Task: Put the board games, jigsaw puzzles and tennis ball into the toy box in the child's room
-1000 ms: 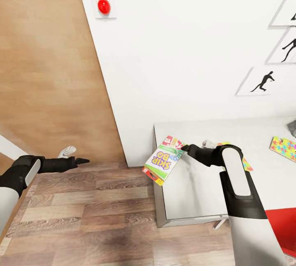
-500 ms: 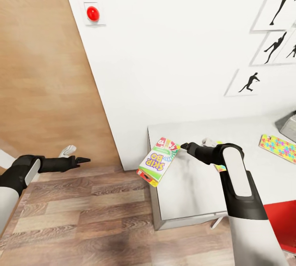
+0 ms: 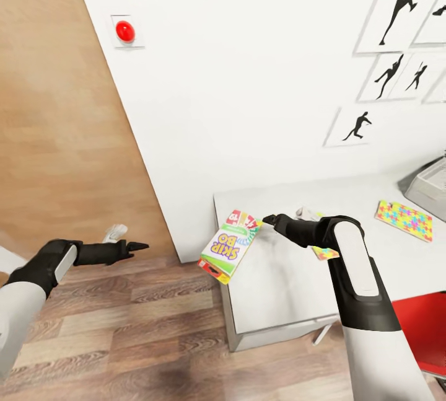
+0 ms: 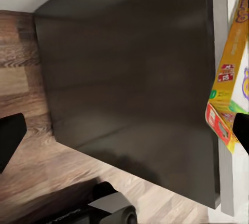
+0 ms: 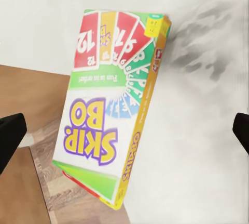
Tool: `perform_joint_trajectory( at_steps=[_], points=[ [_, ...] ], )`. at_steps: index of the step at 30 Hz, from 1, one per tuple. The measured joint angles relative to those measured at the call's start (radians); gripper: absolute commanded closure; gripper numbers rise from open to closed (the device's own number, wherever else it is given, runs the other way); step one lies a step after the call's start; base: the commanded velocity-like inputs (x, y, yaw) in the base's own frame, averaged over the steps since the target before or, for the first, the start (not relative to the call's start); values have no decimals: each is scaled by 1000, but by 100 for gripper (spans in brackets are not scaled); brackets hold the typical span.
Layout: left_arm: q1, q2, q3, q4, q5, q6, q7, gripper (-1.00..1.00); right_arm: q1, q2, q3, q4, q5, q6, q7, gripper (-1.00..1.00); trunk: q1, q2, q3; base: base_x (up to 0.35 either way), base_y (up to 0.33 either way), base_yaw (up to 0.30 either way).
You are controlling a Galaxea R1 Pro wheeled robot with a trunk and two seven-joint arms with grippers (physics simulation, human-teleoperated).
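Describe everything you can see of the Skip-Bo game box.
The Skip-Bo game box is a flat printed cardboard-looking box with a white cover, purple "SKIP BO" lettering, a fan of red, yellow and green numbered cards and a yellow-orange side edge. It looks closed and undamaged. It sits tilted at the left edge of the pale table, with its lower end hanging out past that edge over the wood floor. The right gripper is just beside its upper corner, fingers apart in the wrist view; actual contact is unclear.
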Motion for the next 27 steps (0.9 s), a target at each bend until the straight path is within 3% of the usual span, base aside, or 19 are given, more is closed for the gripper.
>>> perform_joint_trajectory(
  at_steps=[7,12,21,27],
  points=[
    [0,-77,-2,121,0,-156,1,-100,0,0,22,0,-5,0,3,-100,0,0,9,0,0,-84],
    [5,-105,-3,170,-1,-234,0,-100,0,3,64,0,-4,0,3,-100,0,0,11,0,0,-18],
    [8,-122,1,195,0,-259,-9,-100,0,3,85,0,-4,0,4,-100,0,0,12,0,0,-2],
    [9,-148,1,198,0,-260,-11,-100,0,4,83,0,-3,0,4,-100,0,0,12,0,0,0]
  ],
)
